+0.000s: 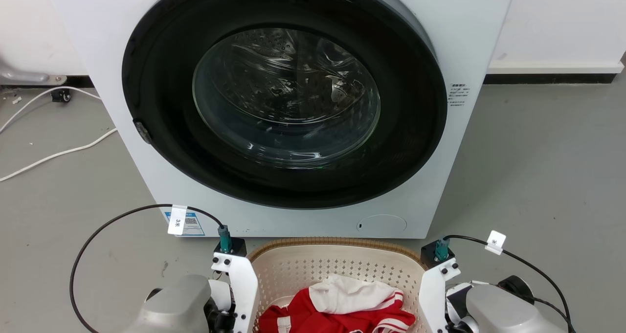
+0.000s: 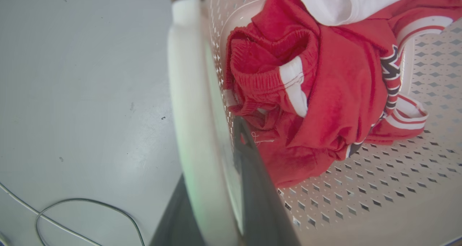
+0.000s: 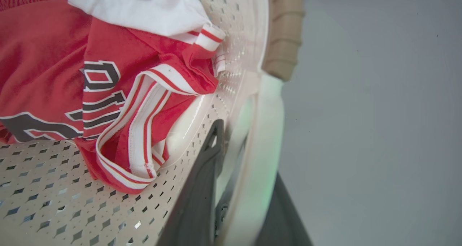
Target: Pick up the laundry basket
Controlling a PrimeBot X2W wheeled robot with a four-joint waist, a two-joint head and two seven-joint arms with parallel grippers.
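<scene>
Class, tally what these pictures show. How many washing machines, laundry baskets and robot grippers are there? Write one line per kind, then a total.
1 washing machine
1 laundry basket
2 grippers: left gripper, right gripper
Total: 4

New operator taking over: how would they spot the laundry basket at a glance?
Find the big white front-loading washing machine. Just in front of it, low in the head view, is the laundry basket, cream and perforated. Its brown woven-look rim and the red and white clothes inside set it apart.
</scene>
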